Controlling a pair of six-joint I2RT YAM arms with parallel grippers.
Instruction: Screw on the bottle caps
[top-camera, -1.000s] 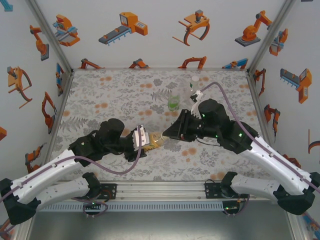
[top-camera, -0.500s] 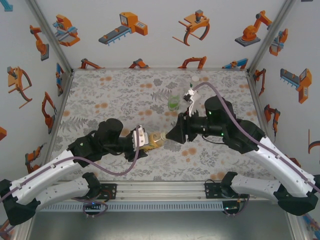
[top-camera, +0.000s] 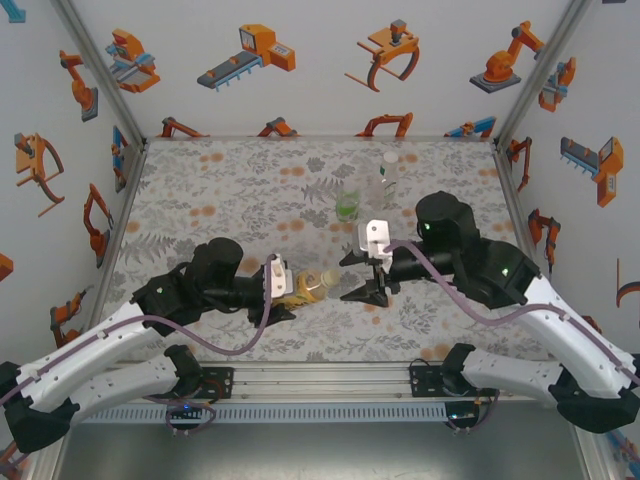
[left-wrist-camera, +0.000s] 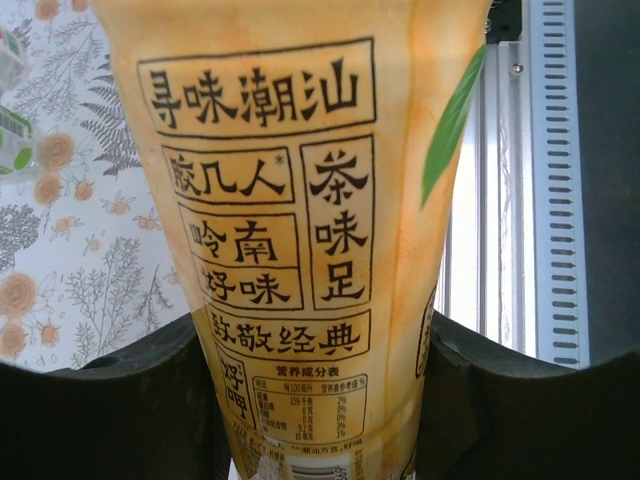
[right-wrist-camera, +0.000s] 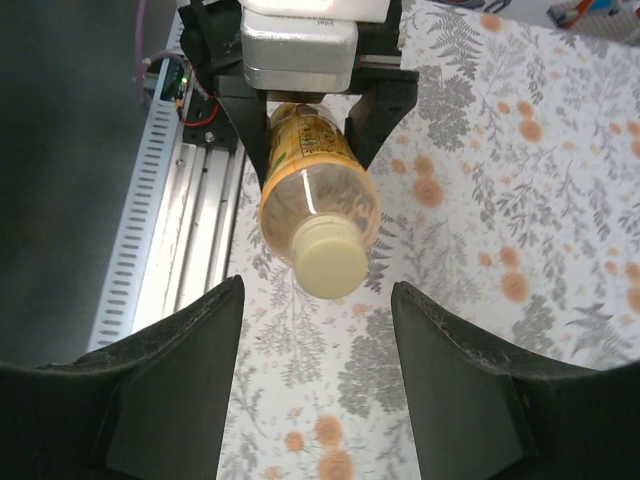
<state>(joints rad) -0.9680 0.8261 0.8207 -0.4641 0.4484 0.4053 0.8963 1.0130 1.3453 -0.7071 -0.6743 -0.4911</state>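
Left gripper (top-camera: 285, 288) clamps amber bottle (right-wrist-camera: 320, 195); long axis horizontal, cap (right-wrist-camera: 333, 262) facing right gripper (right-wrist-camera: 315, 385), whose jaws stand apart and empty.

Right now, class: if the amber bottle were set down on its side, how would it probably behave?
The amber bottle, round and held sideways by the left gripper, would probably roll. Its glossy label looks slippery; thin plastic may dent.

bottle (right-wrist-camera: 318, 190) was amber | label (left-wrist-camera: 290, 200) was yellow, black print | cap (right-wrist-camera: 333, 262) was cream | table cover (top-camera: 220, 190) showed grey ferns, orange blossoms
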